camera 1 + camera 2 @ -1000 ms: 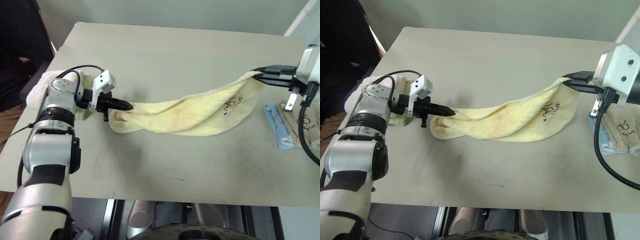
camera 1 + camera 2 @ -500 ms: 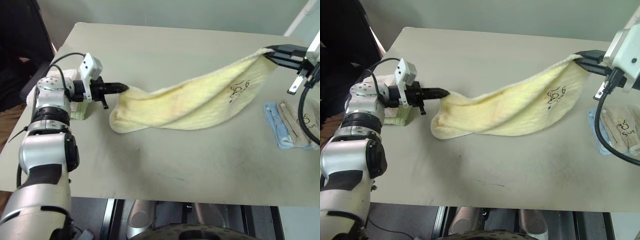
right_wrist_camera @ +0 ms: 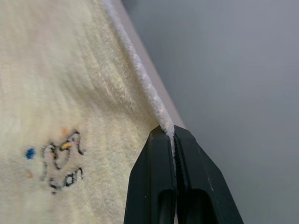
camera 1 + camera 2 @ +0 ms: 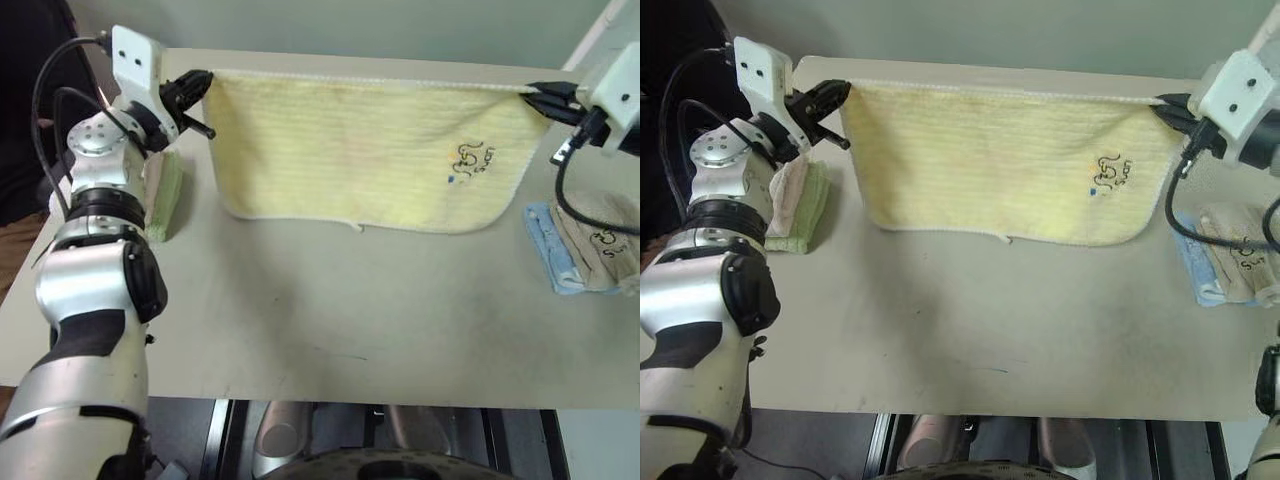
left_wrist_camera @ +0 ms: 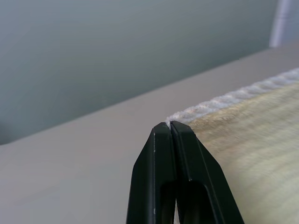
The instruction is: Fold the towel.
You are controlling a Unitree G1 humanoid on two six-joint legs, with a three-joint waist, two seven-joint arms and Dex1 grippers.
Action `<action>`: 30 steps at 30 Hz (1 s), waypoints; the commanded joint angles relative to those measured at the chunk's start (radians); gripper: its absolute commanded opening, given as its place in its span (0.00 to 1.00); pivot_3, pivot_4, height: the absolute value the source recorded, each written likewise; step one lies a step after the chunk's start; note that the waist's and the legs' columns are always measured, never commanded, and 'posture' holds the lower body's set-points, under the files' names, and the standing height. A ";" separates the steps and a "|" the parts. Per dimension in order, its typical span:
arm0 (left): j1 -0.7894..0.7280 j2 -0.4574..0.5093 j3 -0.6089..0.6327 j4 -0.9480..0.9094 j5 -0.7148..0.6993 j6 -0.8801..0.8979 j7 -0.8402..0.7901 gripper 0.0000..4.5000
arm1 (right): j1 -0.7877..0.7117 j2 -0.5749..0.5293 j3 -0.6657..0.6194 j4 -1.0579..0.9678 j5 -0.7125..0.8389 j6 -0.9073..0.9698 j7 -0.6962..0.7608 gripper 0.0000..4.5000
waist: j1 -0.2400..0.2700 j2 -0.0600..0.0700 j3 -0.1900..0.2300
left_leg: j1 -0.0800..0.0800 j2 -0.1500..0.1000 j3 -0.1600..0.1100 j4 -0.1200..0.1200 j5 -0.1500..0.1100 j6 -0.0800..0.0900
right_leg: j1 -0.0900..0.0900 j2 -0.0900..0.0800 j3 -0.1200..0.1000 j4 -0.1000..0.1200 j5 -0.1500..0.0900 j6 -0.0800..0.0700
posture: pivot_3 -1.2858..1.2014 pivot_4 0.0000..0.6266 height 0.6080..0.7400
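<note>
Two pinches carry everything right now: my left end effector [image 4: 835,93] is clamped shut on one top corner of the long pale-yellow terry towel [image 4: 1000,160], and my right end effector [image 4: 1162,108] is clamped shut on the other top corner. In both wrist views the black fingers [image 5: 161,154] meet with only the white corded hem caught between them, so each grip looks thin.

The towel hangs as a flat sheet stretched between the two end effectors over the far edge of the beige surface [image 4: 330,320]. Its bottom hem looks to be touching or just above the surface, though I cannot tell which. The small dark embroidered mark [image 4: 1110,172] sits near the right end.

Just beside the left end of the sheet, at the left edge of the surface, lies a folded pink-and-green towel stack [image 4: 800,205]. At the right edge lie a small blue cloth [image 4: 552,250] and a beige cloth [image 4: 600,245].

My worry is the hem slipping out if I pull the span any tighter. A dropped corner would collapse the sheet. Lowering unevenly could skew the fold, and swinging too wide could drag the neighbouring cloths.
</note>
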 commanded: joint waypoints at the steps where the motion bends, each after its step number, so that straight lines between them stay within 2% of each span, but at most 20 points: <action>1: -0.085 0.034 0.029 0.002 0.015 -0.040 0.161 0.00 | -0.156 0.009 0.004 0.215 -0.118 -0.117 -0.167 0.00 | -0.002 0.000 0.000 | 0.000 0.000 0.000 0.000 0.000 0.000 | -0.001 0.000 0.000 0.000 0.001 -0.001 | 0.52 0.24 1.00; 5: -0.120 0.054 0.029 0.011 0.039 -0.073 0.243 0.00 | -0.278 0.030 -0.005 0.373 -0.147 -0.227 -0.276 0.00 | -0.002 0.002 0.001 | 0.000 0.000 -0.001 -0.005 0.000 -0.001 | -0.004 -0.001 0.000 0.000 0.002 -0.003 | 0.52 0.24 1.00; 8: -0.111 0.062 0.037 0.011 0.032 -0.077 0.195 0.00 | -0.241 0.017 -0.029 0.351 -0.094 -0.251 -0.223 0.00 | -0.001 0.001 0.001 | -0.001 0.002 -0.001 -0.007 0.000 -0.002 | -0.005 0.000 -0.002 0.001 0.000 -0.006 | 0.52 0.24 1.00; 14: 0.020 0.085 -0.041 0.000 0.074 -0.038 -0.099 0.00 | 0.109 -0.049 -0.103 0.002 0.089 -0.129 -0.019 0.00 | 0.007 0.002 0.001 | -0.010 0.001 0.002 -0.004 0.000 -0.004 | -0.011 0.000 -0.003 0.000 -0.004 -0.004 | 0.52 0.24 1.00; 17: 0.090 0.091 -0.023 -0.015 0.039 -0.012 -0.190 0.00 | 0.289 -0.067 -0.155 -0.181 0.151 -0.031 0.003 0.00 | 0.007 0.002 0.001 | -0.015 0.001 0.005 -0.003 0.002 -0.009 | -0.016 0.000 -0.002 0.000 -0.005 -0.003 | 0.52 0.24 1.00; 20: 0.157 0.098 -0.027 -0.043 0.007 0.027 -0.389 0.00 | 0.445 -0.085 -0.221 -0.333 0.199 0.070 0.005 0.00 | 0.007 0.002 0.001 | -0.017 0.002 0.006 -0.001 0.003 -0.011 | -0.017 0.000 -0.002 0.000 -0.005 -0.003 | 0.52 0.24 1.00; 22: 0.190 0.116 -0.042 -0.069 -0.005 0.066 -0.527 0.00 | 0.539 -0.100 -0.266 -0.418 0.226 0.130 0.016 0.00 | 0.008 0.002 0.001 | -0.016 0.003 0.008 0.000 0.000 -0.007 | -0.016 0.000 -0.001 0.001 -0.005 -0.002 | 0.52 0.24 1.00; 24: 0.210 0.134 -0.051 -0.093 -0.010 0.099 -0.603 0.00 | 0.608 -0.112 -0.298 -0.479 0.245 0.173 0.028 0.00 | 0.008 0.002 0.000 | -0.015 0.003 0.007 0.000 -0.002 -0.003 | -0.015 -0.001 -0.001 0.002 -0.004 -0.002 | 0.52 0.24 1.00; 27: 0.259 0.187 -0.065 -0.165 -0.024 0.187 -0.738 0.00 | 0.787 -0.122 -0.369 -0.619 0.295 0.258 0.078 0.00 | 0.008 0.001 0.000 | -0.012 0.003 0.007 0.001 -0.003 0.000 | -0.012 0.000 -0.001 0.002 -0.002 -0.002 | 0.52 0.24 1.00; 30: 0.304 0.212 -0.068 -0.247 -0.044 0.265 -0.800 0.00 | 0.882 -0.121 -0.405 -0.697 0.324 0.314 0.094 0.00 | 0.006 0.001 0.000 | -0.006 0.003 0.007 0.002 -0.003 0.000 | -0.005 0.001 0.000 0.001 -0.005 -0.009 | 0.52 0.24 1.00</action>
